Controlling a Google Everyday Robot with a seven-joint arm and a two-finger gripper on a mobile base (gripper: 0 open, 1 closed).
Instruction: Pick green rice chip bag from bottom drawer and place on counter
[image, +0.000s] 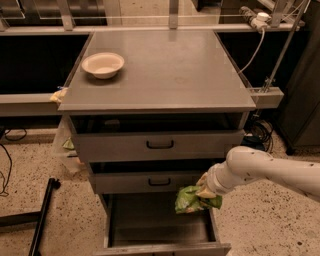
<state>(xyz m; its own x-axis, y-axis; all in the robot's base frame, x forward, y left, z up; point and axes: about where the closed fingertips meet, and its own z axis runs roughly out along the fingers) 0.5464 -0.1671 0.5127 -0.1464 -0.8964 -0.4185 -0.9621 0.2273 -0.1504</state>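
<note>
The green rice chip bag (191, 199) hangs in my gripper (202, 192), above the right side of the open bottom drawer (159, 227) and just under the middle drawer's front. My gripper is shut on the bag's top edge. My white arm (260, 170) reaches in from the right. The drawer's grey tray interior shows nothing else in it. The counter (170, 70) is the flat grey top of the cabinet, above the bag.
A cream bowl (102, 64) sits at the counter's back left. Two shallower drawers with black handles (160, 145) stand slightly open above the bottom one. A black stand leg (42, 217) lies on the floor at left. Cables and a rail (265, 95) are at right.
</note>
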